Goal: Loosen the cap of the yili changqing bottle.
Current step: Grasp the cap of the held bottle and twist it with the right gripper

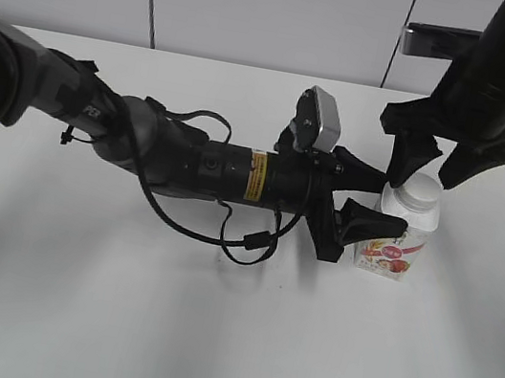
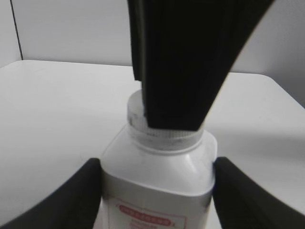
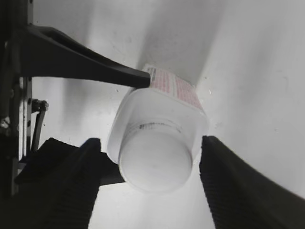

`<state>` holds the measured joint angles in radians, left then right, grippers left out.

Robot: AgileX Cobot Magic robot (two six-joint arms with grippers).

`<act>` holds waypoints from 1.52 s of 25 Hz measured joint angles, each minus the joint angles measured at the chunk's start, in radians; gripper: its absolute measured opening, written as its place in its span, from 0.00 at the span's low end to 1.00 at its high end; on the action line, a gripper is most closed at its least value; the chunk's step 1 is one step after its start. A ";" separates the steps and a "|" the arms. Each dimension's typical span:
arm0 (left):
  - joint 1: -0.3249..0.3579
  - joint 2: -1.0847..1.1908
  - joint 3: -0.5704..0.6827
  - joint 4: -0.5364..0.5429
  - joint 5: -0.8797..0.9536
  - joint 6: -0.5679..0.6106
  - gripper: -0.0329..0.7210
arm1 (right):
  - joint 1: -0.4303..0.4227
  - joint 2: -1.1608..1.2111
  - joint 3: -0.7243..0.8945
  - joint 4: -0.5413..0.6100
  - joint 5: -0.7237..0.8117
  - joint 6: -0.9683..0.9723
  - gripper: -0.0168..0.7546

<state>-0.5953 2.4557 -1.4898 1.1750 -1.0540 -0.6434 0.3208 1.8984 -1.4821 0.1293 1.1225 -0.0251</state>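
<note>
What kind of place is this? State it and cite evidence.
Probably a robotics lab test bench: a bare white table, plain grey wall panels, and only one yili changqing bottle between two grippers.

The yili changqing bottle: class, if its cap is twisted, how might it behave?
The yili changqing bottle would probably tip or spin easily alone: it looks small, narrow-based and plastic. Clamped at the body by the left gripper, it likely stays put. Its smooth white wall may slip, and could flex if squeezed. The right gripper straddles the cap.
</note>
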 joint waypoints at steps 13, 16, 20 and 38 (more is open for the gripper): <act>0.000 0.000 0.000 0.000 0.000 0.000 0.62 | 0.014 0.013 0.000 -0.043 -0.006 0.000 0.58; 0.000 0.000 0.000 0.000 0.000 0.000 0.62 | 0.014 0.028 0.000 -0.043 -0.003 0.000 0.58; 0.000 0.000 0.000 0.000 0.001 0.000 0.62 | 0.014 0.031 -0.003 -0.043 0.003 -0.001 0.57; 0.000 0.000 0.000 0.003 -0.001 -0.001 0.62 | 0.014 0.032 -0.018 -0.032 0.025 -0.951 0.53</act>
<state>-0.5953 2.4557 -1.4898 1.1777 -1.0553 -0.6443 0.3344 1.9304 -1.4998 0.0973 1.1480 -0.9757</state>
